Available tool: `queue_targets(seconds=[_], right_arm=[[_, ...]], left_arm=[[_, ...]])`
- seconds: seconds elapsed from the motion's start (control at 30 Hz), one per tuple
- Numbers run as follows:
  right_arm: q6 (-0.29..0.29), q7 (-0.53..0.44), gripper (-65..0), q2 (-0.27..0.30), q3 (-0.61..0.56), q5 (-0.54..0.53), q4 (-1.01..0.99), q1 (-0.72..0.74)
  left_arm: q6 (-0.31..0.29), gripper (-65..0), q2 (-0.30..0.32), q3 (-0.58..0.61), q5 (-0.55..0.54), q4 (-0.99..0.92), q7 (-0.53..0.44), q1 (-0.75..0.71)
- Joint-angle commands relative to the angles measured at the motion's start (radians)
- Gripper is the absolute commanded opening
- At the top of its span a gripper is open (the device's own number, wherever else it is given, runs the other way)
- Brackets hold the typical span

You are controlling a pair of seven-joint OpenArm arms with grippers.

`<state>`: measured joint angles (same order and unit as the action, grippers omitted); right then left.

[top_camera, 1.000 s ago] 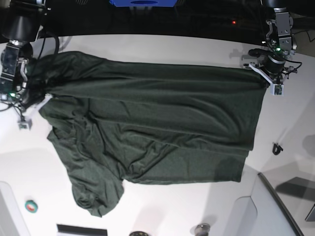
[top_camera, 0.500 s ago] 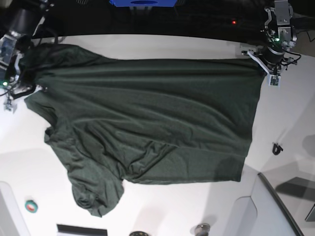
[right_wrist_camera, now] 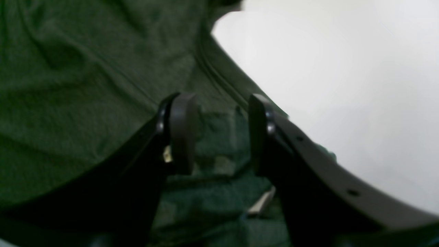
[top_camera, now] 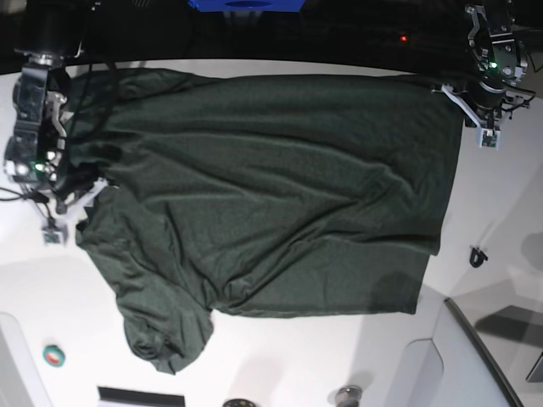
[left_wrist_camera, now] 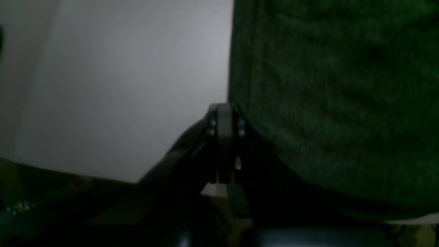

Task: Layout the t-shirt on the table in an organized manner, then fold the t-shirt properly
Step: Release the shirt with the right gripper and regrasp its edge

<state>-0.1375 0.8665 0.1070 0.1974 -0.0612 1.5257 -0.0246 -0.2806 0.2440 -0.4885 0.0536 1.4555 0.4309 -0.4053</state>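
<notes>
Green cloth covers most of the white table [top_camera: 254, 373]: the t-shirt [top_camera: 271, 195] lies spread from the far edge toward the near edge, fairly flat in the middle. One sleeve is still bunched near the near-left corner, and wrinkles run across the lower half.

The left end effector [left_wrist_camera: 224, 113] is clenched on the hem corner of the shirt, at the far-right corner of the table. The right end effector [right_wrist_camera: 217, 132] stands with its jaws apart above the collar area, at the far-left side, and the cloth between them looks loose, not pinched.

I think the risk is on the left arm. If it lifts or pulls while the other side is free, the whole shirt may slide toward the right edge and the flat part will wrinkle again. The bunched sleeve is another problem: if folding begins before it is smoothed, the fold will be thick and crooked.
</notes>
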Motion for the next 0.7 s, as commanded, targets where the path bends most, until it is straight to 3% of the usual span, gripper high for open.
queue_targets(seconds=[0.0,0.1,0.2,0.33,0.47,0.5,0.67], right_arm=[[0.002,-0.048,-50.0,0.01,-0.017,-0.001,0.002,0.03],[0.002,-0.106,-63.9,0.01,-0.068,-0.001,-0.057,0.067],[0.002,-0.12,-64.1,0.01,-0.109,-0.001,-0.144,0.128],[0.0,-0.154,-64.1,0.01,-0.132,-0.001,-0.216,0.179],[0.0,-0.172,-64.1,0.03,-0.14,0.002,-0.32,0.231],[0.0,-0.186,-64.1,0.036,-0.141,0.002,-0.359,0.245],[0.002,-0.304,-64.1,0.072,-0.141,0.002,-0.571,0.306]], left_arm=[[0.007,-65.0,0.005,-0.011,0.002,0.017,-0.014,-0.004],[0.007,-65.0,0.001,-0.014,-0.004,0.024,-0.014,-0.004],[0.002,-65.0,-0.001,-0.016,-0.019,0.055,-0.014,-0.004],[0.002,-65.0,0.008,-0.025,-0.192,0.107,-0.014,-0.004],[0.002,-65.0,0.016,-0.057,-0.274,0.133,0.082,0.026],[0.002,-61.4,0.016,-0.055,-0.272,0.133,0.095,0.05],[0.002,-28.6,0.008,0.02,-0.272,0.02,0.101,0.19]])
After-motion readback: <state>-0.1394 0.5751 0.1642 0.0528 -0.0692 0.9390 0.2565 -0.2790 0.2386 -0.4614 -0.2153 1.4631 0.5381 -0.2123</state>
